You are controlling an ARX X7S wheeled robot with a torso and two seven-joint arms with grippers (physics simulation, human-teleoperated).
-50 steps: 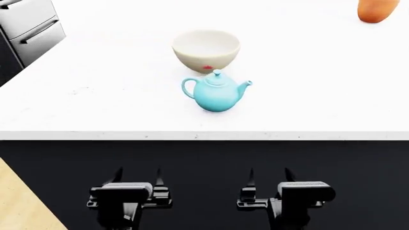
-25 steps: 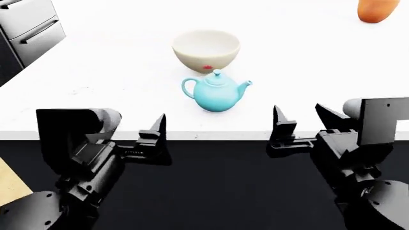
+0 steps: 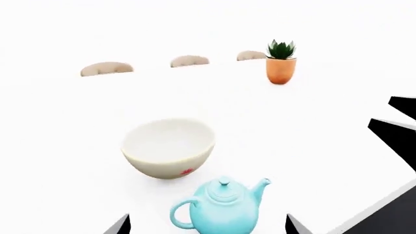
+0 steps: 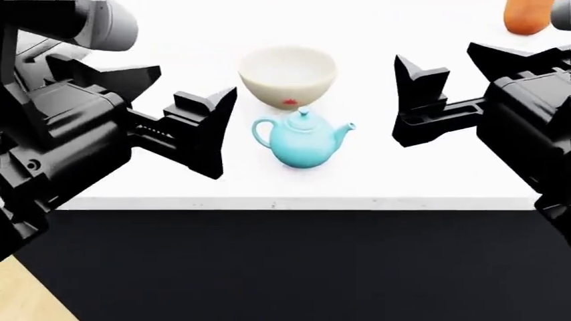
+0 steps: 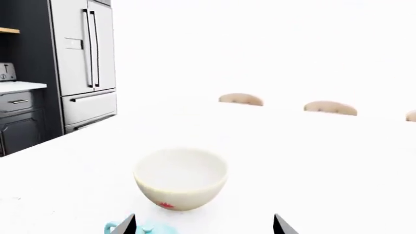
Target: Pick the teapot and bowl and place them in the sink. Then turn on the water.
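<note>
The teapot (image 4: pixel 303 142) stood upright near the counter's (image 4: pixel 134 180) front edge, spout toward the right, with the bowl (image 4: pixel 287 75) just behind it, apart. The left gripper (image 4: pixel 156 114) and right gripper (image 4: pixel 464 80) hovered on either side, both with jaws spread and holding nothing.

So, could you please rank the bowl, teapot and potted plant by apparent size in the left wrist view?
1. Bowl, widest.
2. Teapot, nearer the camera yet smaller, partly cut off.
3. Potted plant, smallest, but farthest, so true size is unsure.
</note>
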